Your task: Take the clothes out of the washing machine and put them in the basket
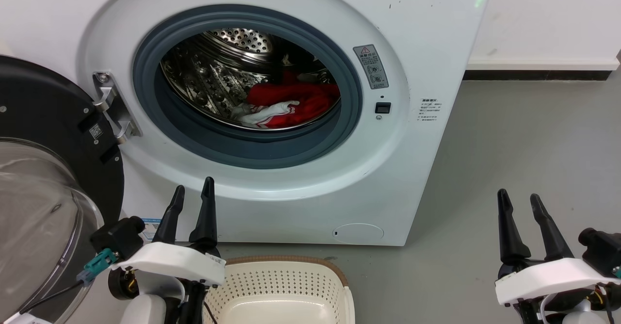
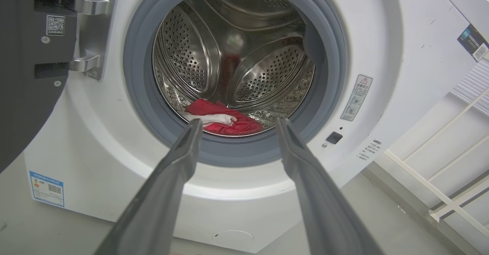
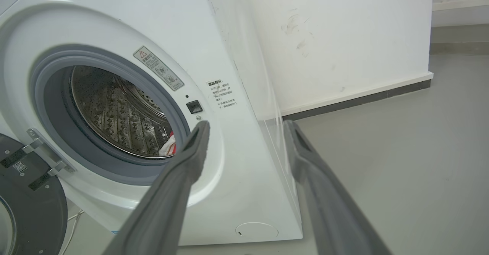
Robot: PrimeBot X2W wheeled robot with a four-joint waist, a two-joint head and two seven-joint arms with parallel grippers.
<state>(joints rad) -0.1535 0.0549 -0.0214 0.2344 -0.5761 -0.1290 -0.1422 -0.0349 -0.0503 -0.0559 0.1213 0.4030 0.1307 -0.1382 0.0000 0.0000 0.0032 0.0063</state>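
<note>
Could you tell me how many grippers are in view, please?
2: left gripper at lower left beside the basket, right gripper at lower right over the floor.

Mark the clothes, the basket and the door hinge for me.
clothes [image 1: 310,98], head view, on the red fabric, right of the white part.
basket [image 1: 281,280], head view, on the perforated back wall.
door hinge [image 1: 112,106], head view, on the middle of the silver bracket.

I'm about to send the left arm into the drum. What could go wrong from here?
The clothes lie low behind the grey rubber ring; the left gripper may scrape it, or fabric may snag coming out. The garments look bunched; one may drop short of the basket. The open door crowds that arm.
</note>
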